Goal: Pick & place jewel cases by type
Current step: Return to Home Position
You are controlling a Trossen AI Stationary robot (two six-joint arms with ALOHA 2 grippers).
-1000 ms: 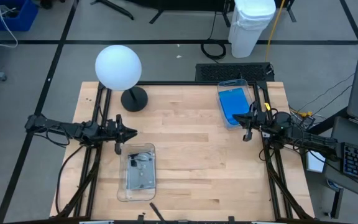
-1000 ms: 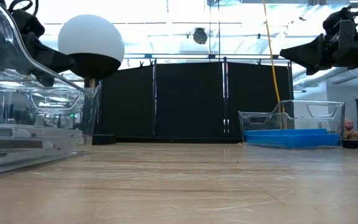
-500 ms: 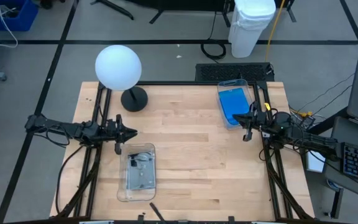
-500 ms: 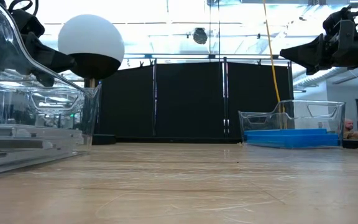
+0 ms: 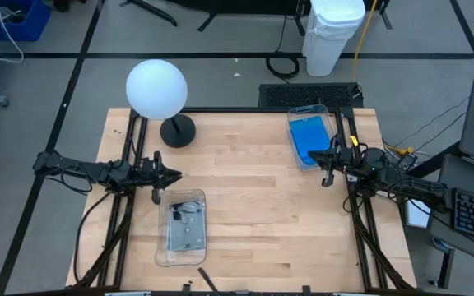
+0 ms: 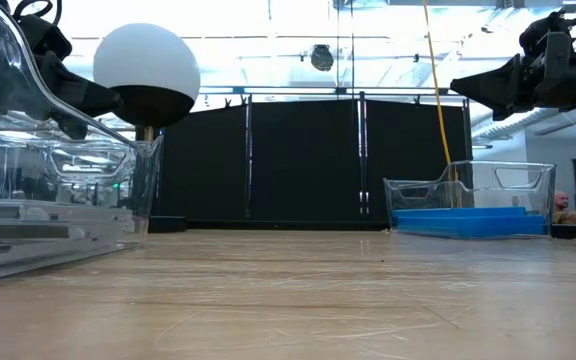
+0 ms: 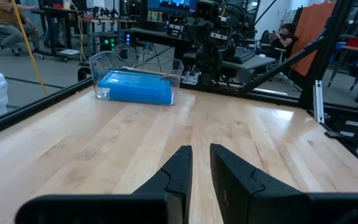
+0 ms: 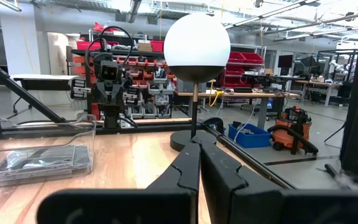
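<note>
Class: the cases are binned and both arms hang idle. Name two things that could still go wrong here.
The right claw hangs close beside the bin of blue cases; a careless swing might knock it. The globe lamp near the left claw looks top-heavy and could tip if bumped.

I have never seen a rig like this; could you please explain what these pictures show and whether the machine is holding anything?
This is a robot with two dark arms at a wooden table. One picture looks straight down, one looks level across the tabletop, and two come from cameras on the wrists. The left gripper and the right gripper hover at opposite sides, holding nothing; the left's fingers show a narrow gap, the right's are together. On the table stand a clear bin of blue jewel cases, a second clear bin of clear jewel cases, and a white globe lamp.
</note>
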